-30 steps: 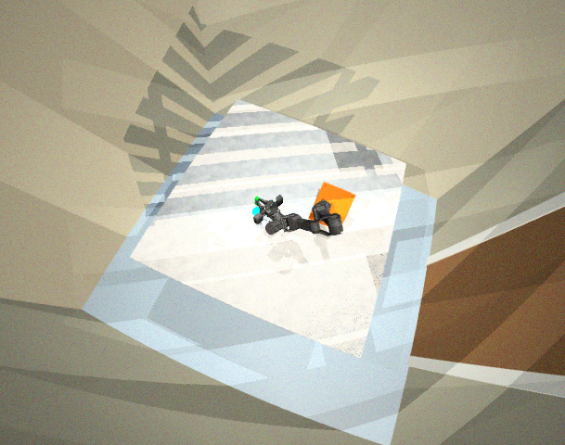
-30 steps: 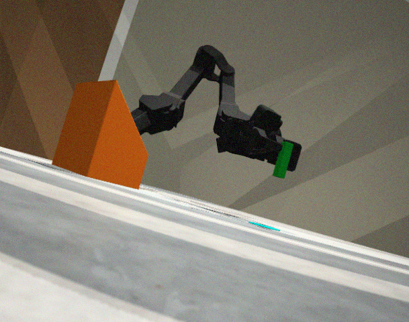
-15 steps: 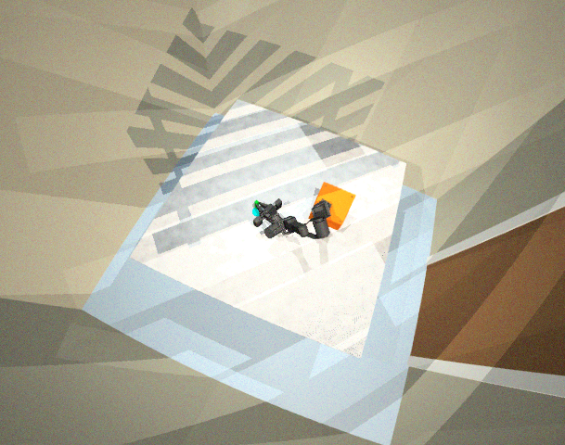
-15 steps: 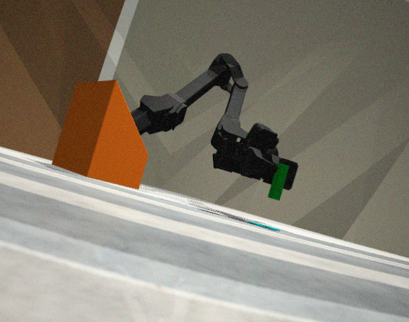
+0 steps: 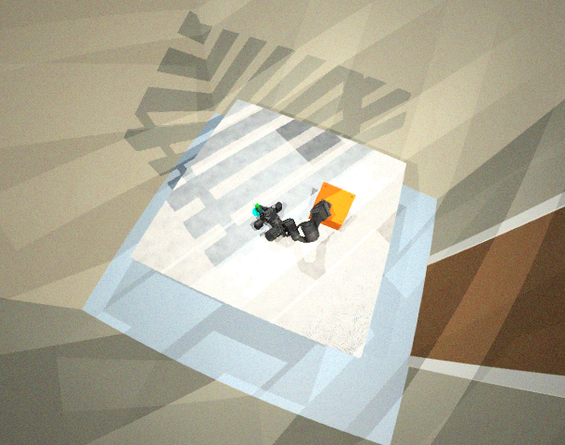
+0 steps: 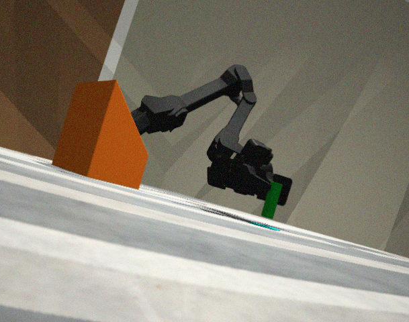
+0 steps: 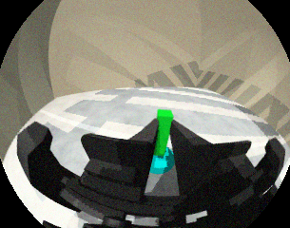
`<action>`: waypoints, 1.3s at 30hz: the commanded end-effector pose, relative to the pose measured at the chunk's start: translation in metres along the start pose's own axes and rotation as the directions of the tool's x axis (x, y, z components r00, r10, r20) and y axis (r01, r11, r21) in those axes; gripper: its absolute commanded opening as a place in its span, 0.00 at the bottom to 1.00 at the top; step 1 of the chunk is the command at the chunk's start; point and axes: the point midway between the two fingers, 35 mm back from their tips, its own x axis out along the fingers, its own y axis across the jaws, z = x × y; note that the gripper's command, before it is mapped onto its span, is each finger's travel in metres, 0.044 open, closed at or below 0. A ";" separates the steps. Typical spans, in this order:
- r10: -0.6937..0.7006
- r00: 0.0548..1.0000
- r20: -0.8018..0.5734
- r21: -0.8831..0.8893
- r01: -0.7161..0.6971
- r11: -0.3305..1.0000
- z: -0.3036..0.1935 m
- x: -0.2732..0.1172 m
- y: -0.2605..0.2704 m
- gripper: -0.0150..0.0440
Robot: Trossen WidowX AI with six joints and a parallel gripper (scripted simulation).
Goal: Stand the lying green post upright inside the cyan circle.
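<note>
You have the pincer [image 5: 260,211] [image 6: 274,190] [image 7: 164,122] closed on the green post [image 5: 257,205] [image 6: 272,200] [image 7: 164,135], its two dark fingers pressing the post from either side. In the exterior view you can see the post standing about square to the sloping line of the desk [image 5: 253,282] [image 6: 127,277] [image 7: 64,147], so it reads as upright, or very near it. Its lower end hangs just above the desk — a narrow gap shows under it — and the cyan circle [image 5: 255,211] [image 6: 264,226] [image 7: 163,165] lies flat close below. Your wrist view looks between the fingers, with the post's top nearest you and the circle around and past its lower end; you cannot tell from there whether the post is exactly centred. From the top, you find the green tip right at the circle, overlapping part of it, with the pincer hiding some of the rest. The dark arm [image 5: 308,232] [image 6: 204,91] bends high at its elbow and drops to the pincer, which points outward and slightly down. Near the arm's other end you have the big orange block [image 5: 342,203] [image 6: 119,149], resting on the desk well apart from the circle. The post is neither set down nor released.
</note>
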 end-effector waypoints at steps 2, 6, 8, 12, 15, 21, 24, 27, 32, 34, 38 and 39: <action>-0.001 1.000 -0.002 -0.001 0.001 1.000 -0.015 0.002 0.000 0.29; -0.001 1.000 -0.002 -0.001 0.001 1.000 -0.015 0.002 0.000 0.29; -0.001 1.000 -0.002 -0.001 0.001 1.000 -0.015 0.002 0.000 0.29; -0.001 1.000 -0.002 -0.001 0.001 1.000 -0.015 0.002 0.000 0.29; -0.001 1.000 -0.002 -0.001 0.001 1.000 -0.015 0.002 0.000 0.38; -0.001 1.000 -0.002 -0.001 0.001 1.000 -0.015 0.002 0.000 0.65; -0.001 1.000 -0.002 -0.001 0.001 1.000 -0.015 0.002 0.000 0.78; -0.001 1.000 -0.002 -0.001 0.001 1.000 -0.015 0.002 0.000 0.92; -0.002 1.000 -0.003 0.000 0.002 1.000 -0.004 0.002 0.002 0.93; -0.003 1.000 -0.003 0.001 0.003 1.000 0.006 0.002 0.003 0.93; -0.003 1.000 -0.003 0.003 0.003 1.000 0.024 0.001 0.004 0.93; -0.003 1.000 -0.003 0.003 0.003 1.000 0.029 0.000 0.004 0.93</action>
